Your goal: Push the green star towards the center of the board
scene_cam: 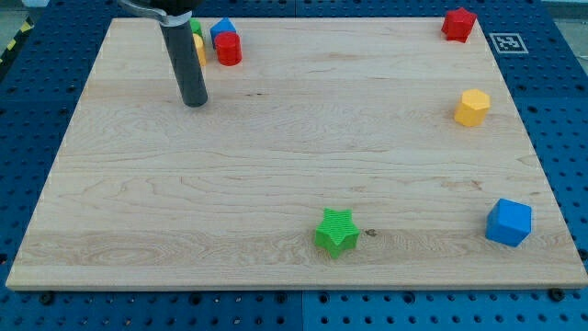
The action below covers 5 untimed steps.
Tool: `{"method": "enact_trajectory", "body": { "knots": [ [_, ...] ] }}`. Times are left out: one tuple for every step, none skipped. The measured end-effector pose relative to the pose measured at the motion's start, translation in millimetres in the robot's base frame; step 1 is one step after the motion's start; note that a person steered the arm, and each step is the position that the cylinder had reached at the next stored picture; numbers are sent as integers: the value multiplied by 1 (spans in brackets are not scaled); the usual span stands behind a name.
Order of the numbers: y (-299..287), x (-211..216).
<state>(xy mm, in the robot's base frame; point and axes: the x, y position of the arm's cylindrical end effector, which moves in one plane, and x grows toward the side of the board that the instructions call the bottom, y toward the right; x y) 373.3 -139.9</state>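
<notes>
The green star (336,231) lies on the wooden board (294,156) near the view's bottom edge, a little right of the middle. My tip (194,101) rests on the board in the view's upper left, far from the star, up and to its left. The rod stands just below a cluster of small blocks.
At the view's top left a red block (229,49), a blue block (221,29), a yellow block (199,48) and a green block (196,27) crowd together, partly hidden by the rod. A red block (458,24) sits top right, a yellow hexagon (472,108) at right, a blue block (508,222) bottom right.
</notes>
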Motion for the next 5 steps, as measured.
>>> {"method": "enact_trajectory", "body": {
  "knots": [
    [0, 0],
    [9, 7],
    [50, 22],
    [61, 26],
    [94, 46]
  ]
}}
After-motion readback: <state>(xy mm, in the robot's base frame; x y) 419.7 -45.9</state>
